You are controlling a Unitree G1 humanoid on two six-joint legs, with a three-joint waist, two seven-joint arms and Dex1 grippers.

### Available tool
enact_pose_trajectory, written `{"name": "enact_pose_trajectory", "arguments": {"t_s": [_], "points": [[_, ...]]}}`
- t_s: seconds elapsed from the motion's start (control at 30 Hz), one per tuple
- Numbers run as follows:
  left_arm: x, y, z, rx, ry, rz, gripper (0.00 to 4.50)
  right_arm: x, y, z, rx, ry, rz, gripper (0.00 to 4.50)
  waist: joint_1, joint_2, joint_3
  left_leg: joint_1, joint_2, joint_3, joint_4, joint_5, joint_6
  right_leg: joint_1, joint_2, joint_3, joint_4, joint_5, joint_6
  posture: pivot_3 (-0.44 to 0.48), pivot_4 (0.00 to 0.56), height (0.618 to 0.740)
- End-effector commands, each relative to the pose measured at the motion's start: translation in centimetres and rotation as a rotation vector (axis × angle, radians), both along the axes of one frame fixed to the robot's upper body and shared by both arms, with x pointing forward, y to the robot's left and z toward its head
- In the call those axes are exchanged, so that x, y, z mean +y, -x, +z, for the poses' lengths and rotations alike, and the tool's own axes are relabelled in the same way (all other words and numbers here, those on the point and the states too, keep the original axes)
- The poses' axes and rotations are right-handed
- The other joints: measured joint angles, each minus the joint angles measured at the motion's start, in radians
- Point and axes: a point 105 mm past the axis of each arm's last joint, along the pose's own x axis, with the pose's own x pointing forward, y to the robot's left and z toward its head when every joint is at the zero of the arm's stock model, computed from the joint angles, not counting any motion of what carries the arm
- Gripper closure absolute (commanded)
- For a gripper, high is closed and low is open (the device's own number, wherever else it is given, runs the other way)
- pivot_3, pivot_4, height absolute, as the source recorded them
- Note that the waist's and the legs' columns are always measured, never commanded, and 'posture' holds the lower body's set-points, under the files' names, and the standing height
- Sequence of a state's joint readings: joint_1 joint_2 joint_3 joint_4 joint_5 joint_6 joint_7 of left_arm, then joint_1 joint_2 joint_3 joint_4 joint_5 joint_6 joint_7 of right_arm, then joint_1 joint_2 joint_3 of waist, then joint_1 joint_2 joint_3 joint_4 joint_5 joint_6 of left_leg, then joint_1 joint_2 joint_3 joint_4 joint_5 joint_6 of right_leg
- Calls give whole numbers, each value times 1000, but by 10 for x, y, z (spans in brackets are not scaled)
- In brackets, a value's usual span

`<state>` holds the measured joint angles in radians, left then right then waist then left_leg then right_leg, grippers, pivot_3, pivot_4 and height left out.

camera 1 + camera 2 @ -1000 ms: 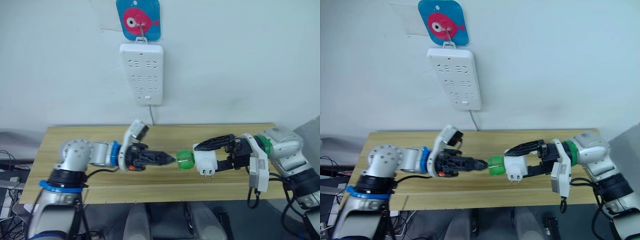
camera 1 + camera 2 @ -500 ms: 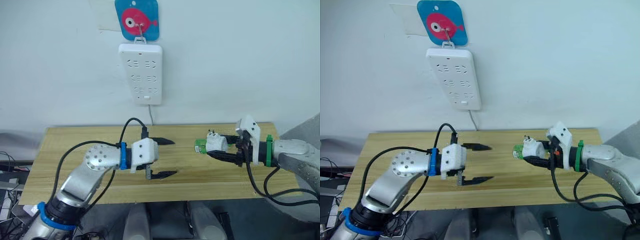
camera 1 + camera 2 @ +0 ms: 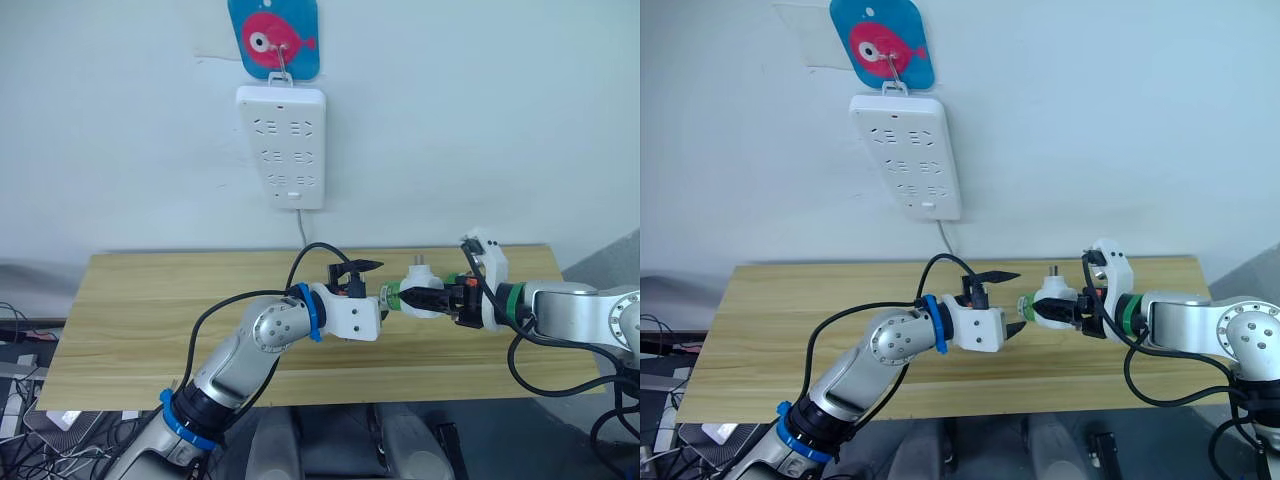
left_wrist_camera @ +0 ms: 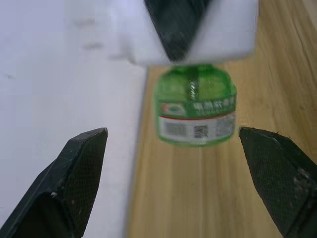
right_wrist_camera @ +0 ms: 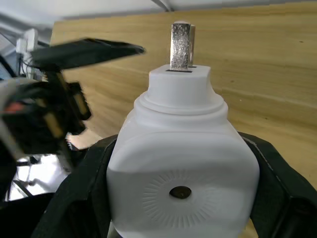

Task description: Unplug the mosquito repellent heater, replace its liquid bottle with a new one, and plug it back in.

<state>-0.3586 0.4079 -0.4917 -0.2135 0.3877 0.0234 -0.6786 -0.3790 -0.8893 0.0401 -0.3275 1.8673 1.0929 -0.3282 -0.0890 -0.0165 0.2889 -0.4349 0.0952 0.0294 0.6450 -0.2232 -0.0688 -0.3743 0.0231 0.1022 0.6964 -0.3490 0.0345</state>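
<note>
Now at frame centre, the left gripper (image 4: 173, 144) had closed in, fingers spread around the green bottle (image 4: 195, 106), while the right gripper (image 5: 181, 198) stayed clamped on the heater (image 5: 182, 163).

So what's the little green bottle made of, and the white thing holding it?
The green bottle looks like see-through plastic, perhaps glass: you can see the wick inside, and it has a paper label. The white heater looks like smooth matte plastic, with two shiny metal prongs.
</note>
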Motion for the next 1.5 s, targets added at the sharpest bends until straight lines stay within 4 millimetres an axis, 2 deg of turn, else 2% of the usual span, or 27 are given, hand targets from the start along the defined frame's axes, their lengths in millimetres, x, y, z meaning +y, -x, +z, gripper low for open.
{"name": "enact_pose_trajectory", "arguments": {"t_s": [0.03, 0.23, 0.37, 0.5, 0.53, 0.67, 0.73, 0.8, 0.83, 0.93, 1.03, 1.13, 1.33, 1.5], "points": [[-11, 5, 5, -5, 22, -32, 0, 9, 5, 13, -11, -41, 12, 1471, 1, 0, 0, 0, 0, 0, 0, 0, 0, 0, 0, 0, 0, 0, 0, -156, 297, 740], [-22, 3, 7, -5, 34, -36, 0, 16, 8, 10, -5, -53, 17, 1471, 2, 0, 0, 0, 0, 0, 0, 0, 0, 0, 0, 0, 0, 0, 0, -161, 299, 740], [-24, 7, 2, 45, 28, -51, 875, 17, 9, 9, -1, -63, 11, 1471, 2, 0, 0, 0, 0, 0, 0, 0, 0, 0, 0, 0, 0, 0, 0, -161, 301, 740], [-24, 8, 2, 58, 32, -52, 2156, 19, 9, 9, -3, -76, 12, 1471, 2, 0, 0, 0, 0, 0, 0, 0, 0, 0, 0, 0, 0, 0, 0, -162, 302, 740], [-24, 8, 2, 60, 32, -51, 2229, 20, 9, 9, -3, -81, 11, 1471, 2, 0, 0, 0, 0, 0, 0, 0, 0, 0, 0, 0, 0, 0, 0, -160, 301, 740], [-23, 8, 3, 57, 33, -52, 2228, 22, 8, 11, -9, -83, 14, 1471, 2, 0, 0, 0, 0, 0, 0, 0, 0, 0, 0, 0, 0, 0, 0, -163, 301, 740], [-21, 4, 4, 42, 46, -42, 2228, 24, 7, 15, -32, -81, 19, 706, 2, 0, 0, 0, 0, 0, 0, 0, 0, 0, 0, 0, 0, 0, 0, -165, 302, 740], [-18, -1, 8, 43, 83, -18, 2228, 21, 6, 21, -92, -62, 10, 136, 2, 0, 0, 0, 0, 0, 0, 0, 0, 0, 0, 0, 0, 0, 0, -163, 304, 740], [-15, -4, 10, 52, 109, -4, 2228, 20, 7, 26, -154, -35, 22, 25, 2, 0, 0, 0, 0, 0, 0, 0, 0, 0, 0, 0, 0, 0, 0, -163, 303, 740], [-7, -12, 17, 111, 223, 51, 2228, 18, 15, 38, -341, 27, 69, 25, 4, 0, 0, 0, 0, 0, 0, 0, 0, 0, 0, -1, -1, 0, 0, -174, 301, 740], [0, -18, 24, 172, 348, 91, 2228, 17, 20, 49, -498, 5, 67, 25, 6, 0, 0, 0, 1, -1, -1, 0, -1, 0, 0, -2, -1, -1, 1, -181, 296, 740], [-2, -16, 31, 255, 508, 86, 2228, 18, 20, 56, -614, -56, -32, 25, 5, 0, 0, 0, 1, -1, 0, 0, -1, 0, 0, -2, -1, -1, 1, -201, 288, 740], [-7, -18, 41, 417, 748, 133, 2228, 36, 22, 55, -686, -108, -94, 25, -2, 0, 0, 0, 0, -1, 1, 1, -1, 0, 0, -2, 1, -1, 1, -227, 276, 740], [-12, -15, 45, 465, 791, 127, 2228, 44, 16, 52, -715, -109, -143, 25, -8, 0, 0, 0, 0, -1, 0, 1, -2, 0, 0, -2, 1, -1, 1, -232, 268, 740]]}}
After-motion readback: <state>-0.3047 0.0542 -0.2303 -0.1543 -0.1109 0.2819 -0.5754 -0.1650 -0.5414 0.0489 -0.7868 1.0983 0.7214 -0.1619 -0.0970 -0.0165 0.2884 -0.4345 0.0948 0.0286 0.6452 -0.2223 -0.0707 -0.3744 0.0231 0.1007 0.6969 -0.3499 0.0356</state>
